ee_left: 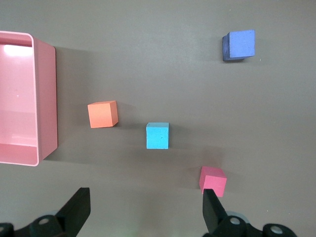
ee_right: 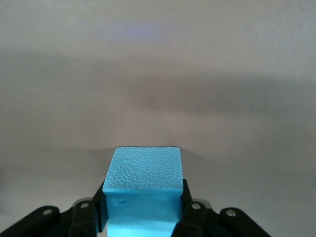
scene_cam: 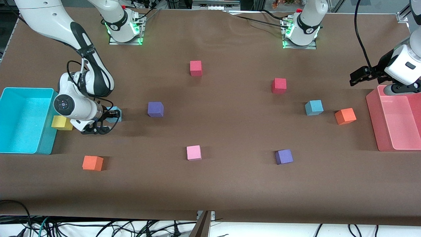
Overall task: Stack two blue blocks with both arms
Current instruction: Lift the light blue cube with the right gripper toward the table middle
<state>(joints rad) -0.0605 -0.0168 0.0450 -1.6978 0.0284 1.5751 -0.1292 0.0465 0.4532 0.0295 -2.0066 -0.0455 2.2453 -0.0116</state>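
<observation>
My right gripper (scene_cam: 111,114) is closing on one light-blue block (scene_cam: 116,116), low at the table beside the cyan bin. In the right wrist view the block (ee_right: 144,170) sits squarely between the fingers (ee_right: 190,207). The other light-blue block (scene_cam: 314,107) lies free on the table toward the left arm's end, beside an orange cube; it also shows in the left wrist view (ee_left: 157,135). My left gripper (scene_cam: 356,79) is open and empty, up in the air beside the pink bin. Its fingertips (ee_left: 79,205) show wide apart in the left wrist view.
A cyan bin (scene_cam: 6,98) and a yellow cube (scene_cam: 61,122) are by the right gripper. A pink bin (scene_cam: 371,108) stands at the left arm's end. Purple cubes (scene_cam: 155,109) (scene_cam: 284,156), orange cubes (scene_cam: 92,163) (scene_cam: 345,116), red cubes (scene_cam: 195,68) (scene_cam: 279,85) and a pink cube (scene_cam: 193,152) lie scattered.
</observation>
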